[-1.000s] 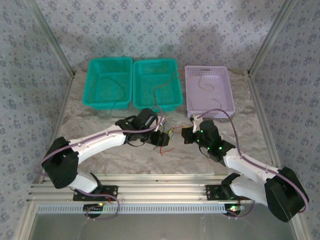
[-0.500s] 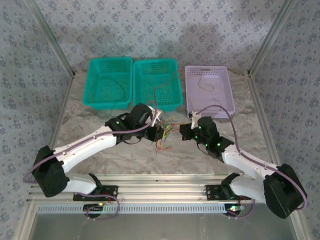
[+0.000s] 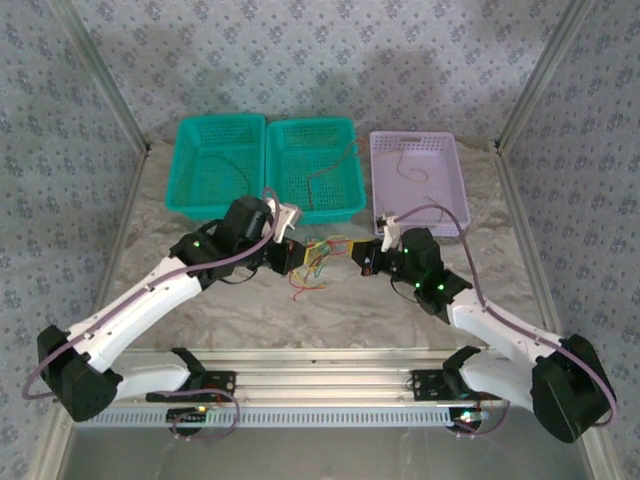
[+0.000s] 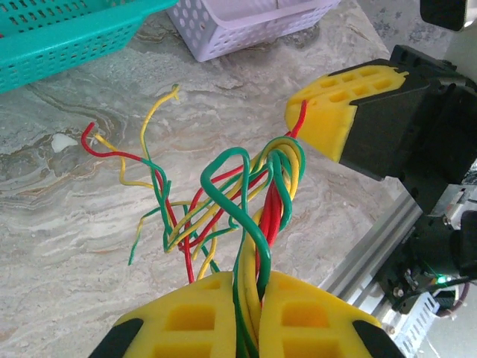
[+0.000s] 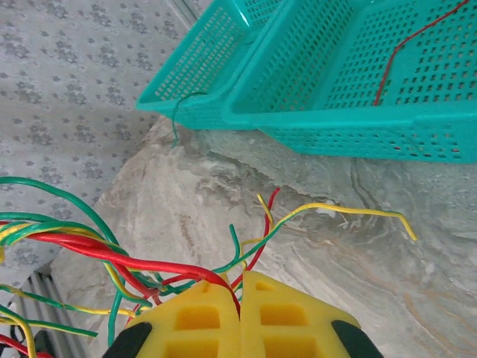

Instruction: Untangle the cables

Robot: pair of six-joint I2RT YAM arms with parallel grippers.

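Top external: cables (image 3: 325, 250) span between left gripper (image 3: 299, 256) and right gripper (image 3: 362, 262), both clamping them.

Yellow fingers (image 4: 195, 321) of the left gripper (image 4: 252, 287) pinch twisted green, yellow and red cables (image 4: 261, 194) over the marble table (image 4: 67, 224); a red strand reaches the right gripper (image 4: 335, 112).
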